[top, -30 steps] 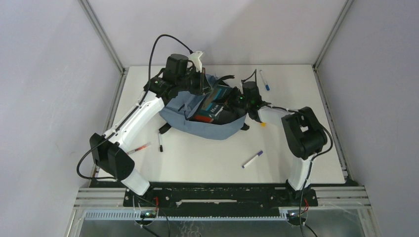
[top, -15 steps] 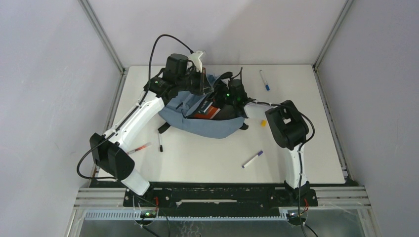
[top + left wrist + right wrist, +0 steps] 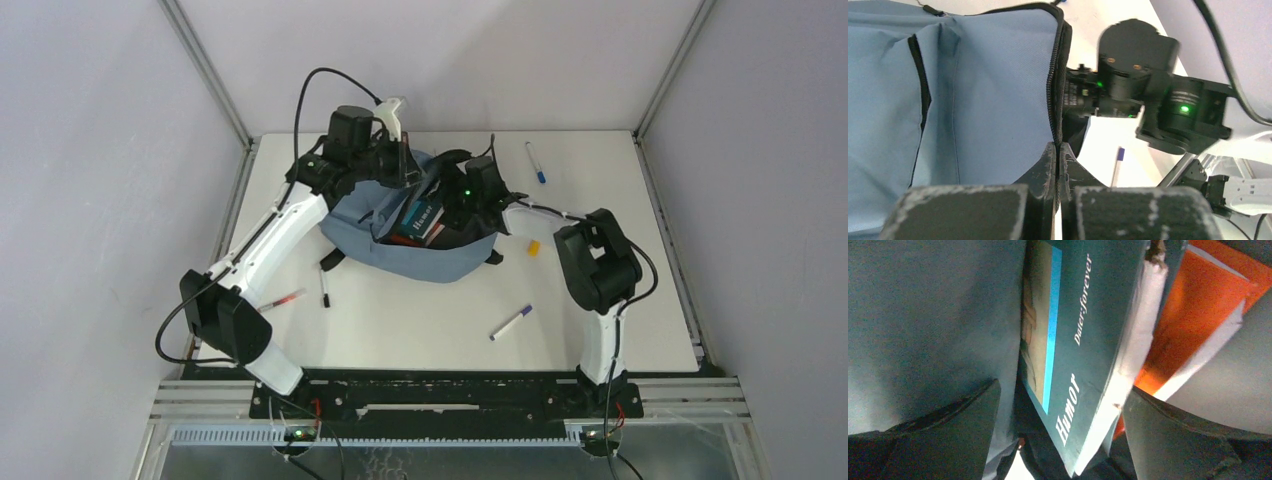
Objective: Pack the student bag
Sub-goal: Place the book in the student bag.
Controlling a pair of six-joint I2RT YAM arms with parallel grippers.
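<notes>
Grey walls (image 3: pixel 90 150) close in a white table (image 3: pixel 400 335). The bag (image 3: pixel 420 262) lies at its back centre, mouth open toward the right arm. The left gripper (image 3: pixel 1058 149) is pinched tight on the bag's zip edge and holds the flap up. The right gripper (image 3: pixel 1062 390) sits in the mouth with its jaws wide apart, either side of a teal book (image 3: pixel 1083 315) that leans against an orange book (image 3: pixel 1198 305) inside. Neither jaw looks clamped on the cover.

The step in hand looks like the release of the teal book into the bag. Four pens lie loose on the table: blue (image 3: pixel 536 162), purple (image 3: pixel 511 322), black (image 3: pixel 324 288) and red (image 3: pixel 281 299), along with a small yellow piece (image 3: pixel 533 247). The next move calls for drawing the right arm straight back without snagging the fabric, then going for a pen while the left gripper lets go of the flap.
</notes>
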